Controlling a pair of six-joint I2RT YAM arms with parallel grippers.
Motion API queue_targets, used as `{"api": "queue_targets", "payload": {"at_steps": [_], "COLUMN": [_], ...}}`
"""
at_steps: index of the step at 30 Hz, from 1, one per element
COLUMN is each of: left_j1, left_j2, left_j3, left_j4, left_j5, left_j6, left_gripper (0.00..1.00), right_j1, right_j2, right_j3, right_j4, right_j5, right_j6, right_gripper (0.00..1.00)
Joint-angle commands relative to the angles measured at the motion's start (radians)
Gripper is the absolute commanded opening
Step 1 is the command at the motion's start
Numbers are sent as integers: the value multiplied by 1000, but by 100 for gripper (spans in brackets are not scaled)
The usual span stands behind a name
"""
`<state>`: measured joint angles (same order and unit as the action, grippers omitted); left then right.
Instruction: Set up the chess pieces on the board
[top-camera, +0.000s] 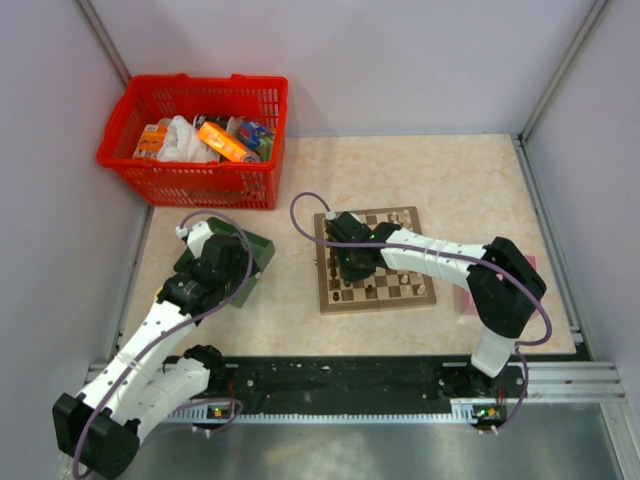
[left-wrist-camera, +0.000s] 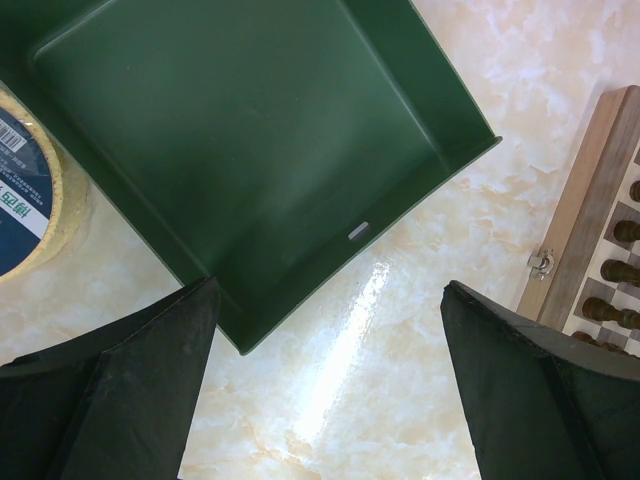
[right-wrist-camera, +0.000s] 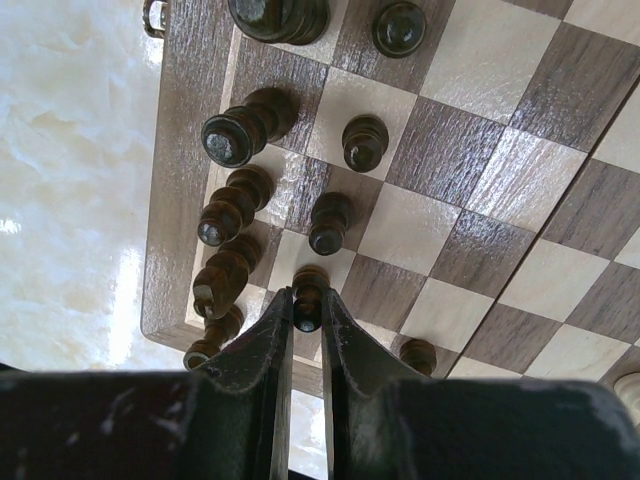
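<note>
The board (top-camera: 378, 306) lies mid-table with dark chess pieces (right-wrist-camera: 245, 128) along its left side, in two rows. In the right wrist view my right gripper (right-wrist-camera: 307, 300) is shut on a dark brown pawn (right-wrist-camera: 308, 288), pinching its head, with its base at a pale square in line with two other pawns (right-wrist-camera: 328, 222). From above, the right gripper (top-camera: 352, 262) hangs over the board's left part. My left gripper (left-wrist-camera: 330, 290) is open and holds nothing. It hangs over the green tray (left-wrist-camera: 250, 130), and the board's edge (left-wrist-camera: 580, 220) is at its right.
A red basket (top-camera: 195, 180) full of packets stands at the back left. A roll of tape (left-wrist-camera: 25, 185) lies beside the green tray (top-camera: 258, 250). Something pink (top-camera: 465, 298) shows under the right arm, right of the board. Walls close in on both sides.
</note>
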<state>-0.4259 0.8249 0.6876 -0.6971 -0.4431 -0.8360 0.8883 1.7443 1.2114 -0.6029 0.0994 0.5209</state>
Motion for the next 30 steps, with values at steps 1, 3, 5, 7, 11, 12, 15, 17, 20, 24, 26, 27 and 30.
{"api": "queue_targets", "payload": {"at_steps": [1, 3, 5, 7, 11, 12, 15, 17, 20, 24, 26, 27, 30], "left_j1": [4, 4, 4, 4, 4, 4, 4, 4, 4, 4, 3, 3, 3], "left_j2": [-1, -1, -3, -4, 2, 2, 5, -3, -20, -65, -96, -108, -135], "left_j3": [-7, -7, -7, -10, 3, 9, 42, 52, 59, 56, 50, 38, -2], "left_j4": [13, 13, 13, 16, 15, 8, -27, -44, -59, -56, -73, -70, -9], "left_j5": [-17, -16, -14, -13, -11, -11, -14, -32, -77, -68, -54, -54, -49], "left_j6": [-5, -5, -5, -6, 6, 12, 32, 26, -55, -193, -276, -319, -370], "left_gripper": [97, 97, 97, 97, 97, 98, 98, 98, 98, 98, 94, 94, 99], "right_j1": [12, 12, 14, 14, 12, 12, 12, 14, 14, 12, 11, 12, 11], "right_j2": [8, 8, -2, -17, -64, -74, -118, -166, -233, -327, -359, -374, -405], "right_j3": [19, 17, 16, 19, 14, 13, 4, -12, -16, -49, -68, -79, -113], "right_j4": [40, 40, 38, 37, 37, 35, 23, 9, -43, -84, -104, -107, -94], "right_j5": [-12, -12, -13, -18, -9, -10, -17, -15, 3, 54, 78, 85, 79], "right_j6": [11, 11, 11, 7, 1, -1, -13, -18, -27, -65, -76, -78, -65], "right_gripper": [12, 15, 18, 20, 30, 32, 38, 42, 48, 57, 59, 59, 60]}}
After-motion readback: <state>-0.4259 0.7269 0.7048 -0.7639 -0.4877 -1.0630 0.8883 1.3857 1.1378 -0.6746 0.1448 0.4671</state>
